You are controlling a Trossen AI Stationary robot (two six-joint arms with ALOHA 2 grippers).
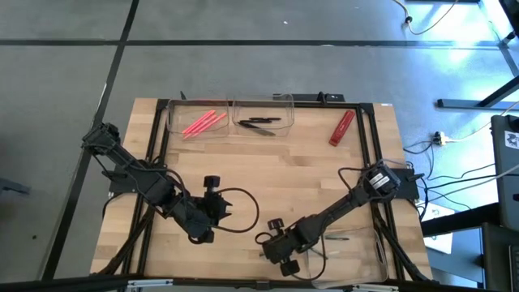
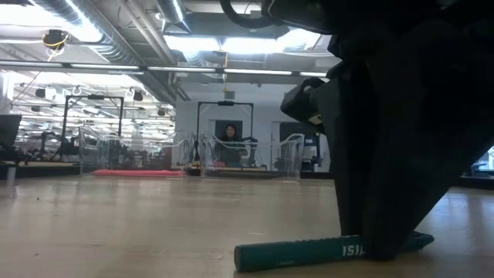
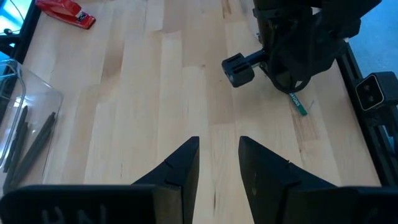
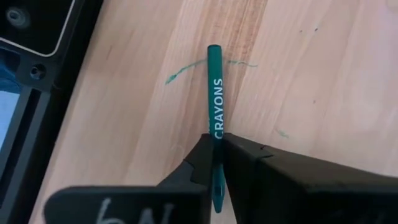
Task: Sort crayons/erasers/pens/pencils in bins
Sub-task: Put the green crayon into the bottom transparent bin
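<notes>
From my station, two of the bins [image 1: 231,113] sit along the table's far edge, well apart from the work. My right gripper [image 4: 217,146] is at the near edge, fingers pinched on the green crayon [image 4: 215,93], whose long axis runs straight ahead between them. The left gripper [image 3: 219,163] waits open nearby.

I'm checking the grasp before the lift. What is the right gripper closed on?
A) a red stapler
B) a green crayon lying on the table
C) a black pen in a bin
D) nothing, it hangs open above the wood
B: in the right wrist view the right gripper pinches the green crayon, marked CRAYONS, and the low view shows the crayon lying flat on the table.
</notes>
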